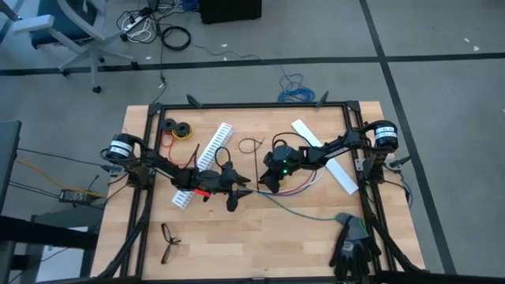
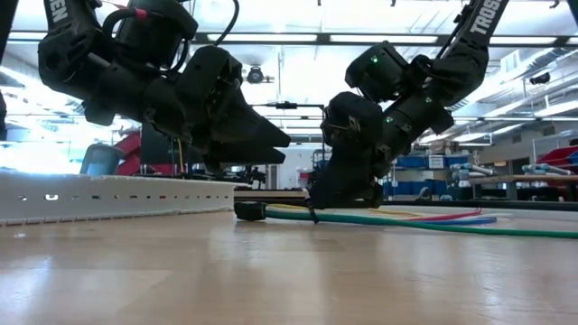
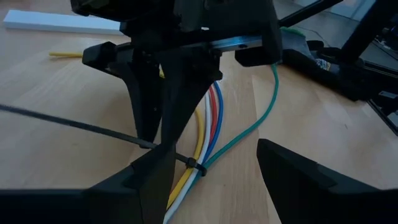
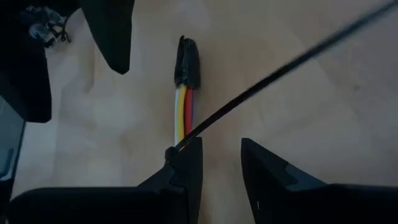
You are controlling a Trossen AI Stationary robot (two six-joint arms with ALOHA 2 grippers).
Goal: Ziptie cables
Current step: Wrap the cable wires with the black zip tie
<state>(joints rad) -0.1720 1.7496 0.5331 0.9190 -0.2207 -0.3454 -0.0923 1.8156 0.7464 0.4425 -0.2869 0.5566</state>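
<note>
The cables (image 3: 208, 118) are a bundle of yellow, white, red and blue wires with one green wire, lying on the wooden table (image 1: 260, 237). Their black-taped end (image 4: 188, 62) rests on the wood. A thin black ziptie (image 3: 74, 123) loops round the bundle, its head (image 3: 200, 167) on the wires and its long tail (image 4: 280, 71) running off slantwise. My right gripper (image 4: 222, 140) points down at that loop, its fingers a little apart with nothing between them. My left gripper (image 3: 214, 149) hangs wide open above the bundle's taped end (image 2: 248, 210), touching nothing. My right gripper comes at the bundle slanting down from the table's right. The tip of one finger (image 4: 186, 162) stands on the bundle where the ziptie wraps it (image 4: 177, 148). That finger does not hide the spot itself. The ziptie's tail passes just beyond both fingertips, not between them.
A long white slotted strip (image 1: 207, 158) lies under the left arm and a flat white strip (image 1: 323, 154) under the right arm. Black eyeglasses (image 1: 170, 241) lie near the front left, black gloves (image 1: 353, 244) at the front right, tape rolls (image 1: 177, 128) at the back left.
</note>
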